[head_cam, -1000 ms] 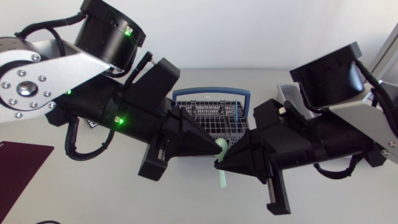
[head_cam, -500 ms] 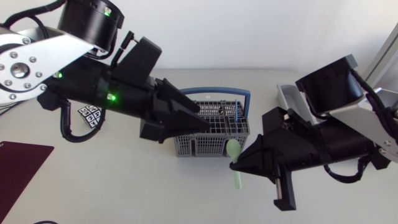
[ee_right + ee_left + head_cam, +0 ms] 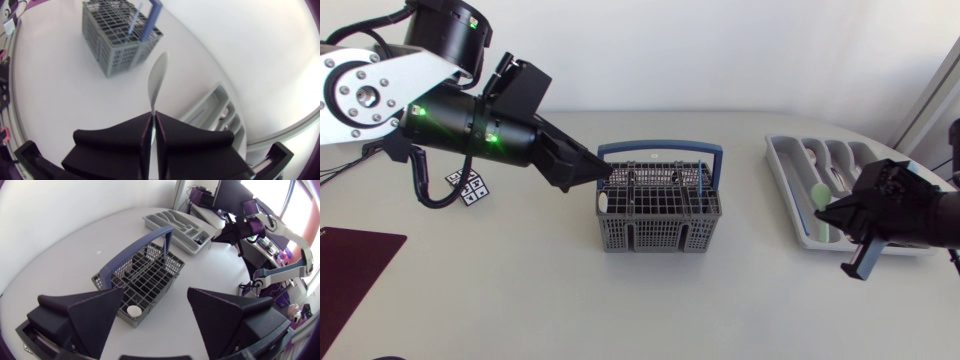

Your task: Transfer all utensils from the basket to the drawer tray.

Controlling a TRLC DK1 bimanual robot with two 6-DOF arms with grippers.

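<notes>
Our right gripper (image 3: 153, 116) pinches the pale green spoon (image 3: 157, 80) by its handle, over the drawer tray (image 3: 782, 158). Our left gripper (image 3: 155, 292) hangs spread wide above the basket (image 3: 660, 236), a blue utensil (image 3: 701, 185) standing inside it.

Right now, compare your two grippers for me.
The left gripper is open and empty; the right gripper is shut on a green spoon. The left gripper is at the basket; the right gripper is over the drawer tray. Both have black wedge-shaped fingers.
</notes>
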